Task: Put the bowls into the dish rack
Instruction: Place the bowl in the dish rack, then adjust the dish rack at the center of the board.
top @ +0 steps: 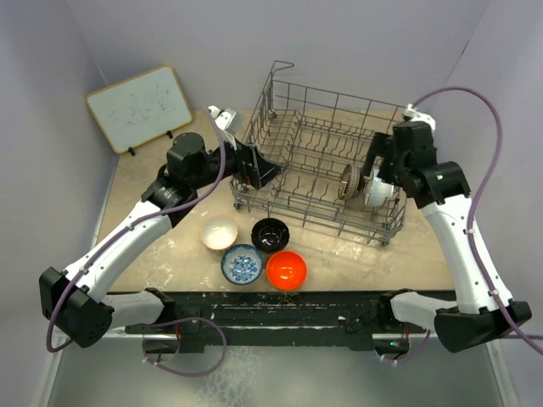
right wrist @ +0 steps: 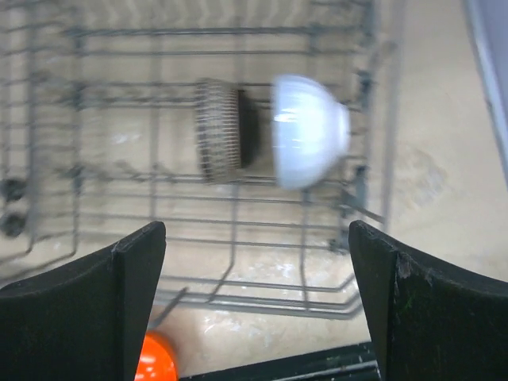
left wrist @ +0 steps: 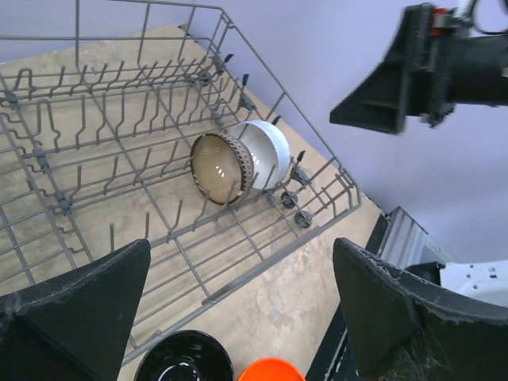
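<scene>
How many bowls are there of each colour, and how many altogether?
white bowl: 1
brown-rimmed bowl: 1
cream bowl: 1
black bowl: 1
blue-and-white bowl: 1
orange-red bowl: 1
Total: 6 bowls

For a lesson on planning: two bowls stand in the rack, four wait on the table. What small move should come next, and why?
Probably lower the open left gripper toward the black bowl: it lies nearest that gripper, just in front of the dish rack, and the gripper holds nothing.
</scene>
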Tool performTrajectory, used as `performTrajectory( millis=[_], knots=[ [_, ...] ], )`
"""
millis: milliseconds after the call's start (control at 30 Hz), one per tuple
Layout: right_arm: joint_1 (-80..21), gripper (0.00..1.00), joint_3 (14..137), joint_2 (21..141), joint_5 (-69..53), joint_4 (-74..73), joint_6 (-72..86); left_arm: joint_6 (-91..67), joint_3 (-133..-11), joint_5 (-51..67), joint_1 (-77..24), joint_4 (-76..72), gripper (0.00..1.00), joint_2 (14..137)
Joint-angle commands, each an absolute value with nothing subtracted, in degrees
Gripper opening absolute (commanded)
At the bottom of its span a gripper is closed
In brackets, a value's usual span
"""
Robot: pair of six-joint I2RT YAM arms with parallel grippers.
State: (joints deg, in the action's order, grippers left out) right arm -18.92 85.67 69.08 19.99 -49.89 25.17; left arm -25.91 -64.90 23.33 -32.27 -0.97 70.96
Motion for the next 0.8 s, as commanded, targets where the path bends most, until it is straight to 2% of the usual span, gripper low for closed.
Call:
performTrajectory(
  millis=[0, 167, 267, 367, 433, 533, 633, 767],
  knots=[
    [-10.49, 0.96, 82.0, 64.94, 21.73, -49.95, 29.72, -25.9, -66.4, 27.86, -32.14, -0.33, 0.99, 66.98],
    [-5.15, 0.92, 81.03, 68.29, 21.24, -45.91, 28.82, -23.4, -66.68, 29.52, -32.06, 3.14, 0.99, 64.01],
    [-0.19, 0.85, 79.64, 70.97, 19.77, -41.48, 28.42, -21.95, -66.71, 30.25, -32.09, 5.36, 0.99, 62.53],
    [4.34, 0.74, 79.27, 73.79, 18.83, -36.4, 27.43, -20.38, -66.71, 30.41, -32.04, 7.61, 0.99, 61.11],
    [6.66, 0.7, 79.4, 76.19, 17.72, -32.8, 27.01, -19.04, -66.73, 30.39, -32.06, 9.11, 0.99, 60.32],
    [8.56, 0.62, 80.32, 80.81, 14.25, -28.5, 25.76, -17.46, -66.79, 30.01, -32.08, 10.9, 0.99, 59.36],
    [9.59, 0.59, 81.68, 85.66, 14.27, -26.36, 24.46, -16.42, -66.8, 29.54, -32.07, 12.29, 0.99, 58.71],
    [11.36, 0.46, 84.25, 90.81, 9.16, -24.74, 21.54, -15.39, -66.05, 28.97, -32.08, 13.62, 0.99, 57.85]
  ],
)
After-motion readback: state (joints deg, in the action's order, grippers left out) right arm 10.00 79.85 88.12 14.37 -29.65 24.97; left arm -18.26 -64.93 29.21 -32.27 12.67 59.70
